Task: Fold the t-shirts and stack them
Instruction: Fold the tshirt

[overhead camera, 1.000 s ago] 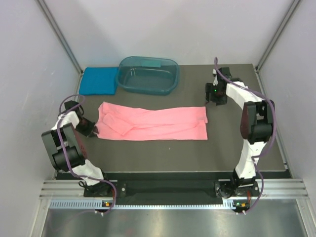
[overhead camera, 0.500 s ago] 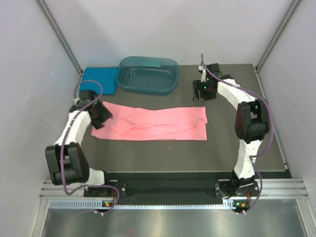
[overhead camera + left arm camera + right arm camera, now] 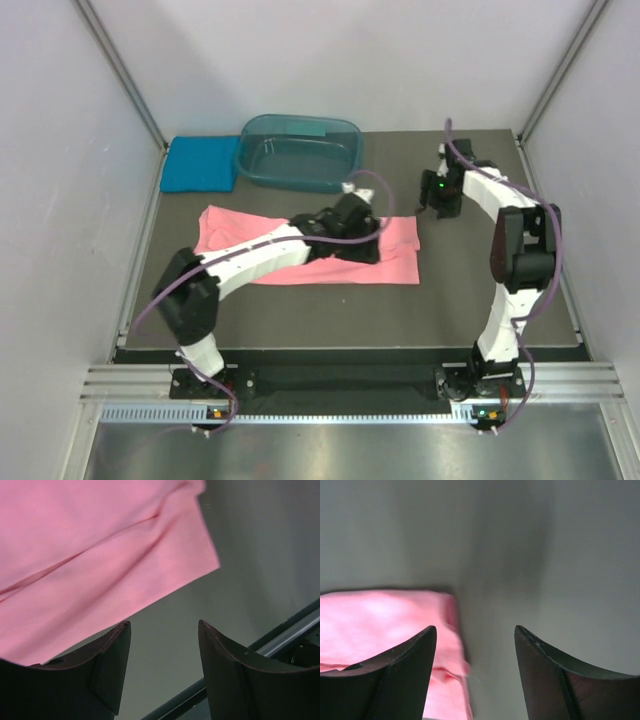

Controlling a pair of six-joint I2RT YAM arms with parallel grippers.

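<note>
Top external view: dark grey bench. Salmon-pink t-shirt, one item, lies flat as a long band across the middle of the frame. Teal-blue t-shirt, one item, is folded into a compact rectangle at upper left, just beside the tub. Dark teal see-through tub sits at upper centre. Left arm reaches from lower left over the pink shirt, its left jaws above the band's right-of-centre part; contact with the cloth cannot be told. Right arm stands at right, its right jaws over bare bench just off the shirt's upper right corner.

Left wrist view: left jaws released, spread apart, nothing between them. Pink shirt fills the upper left, its corner at upper centre-right. Grey bench fills the right, with a metal rail at lower right.

Right wrist view: right jaws parted and empty. Pink shirt, a blurred corner, shows at lower left. Grey bench takes the rest.
</note>
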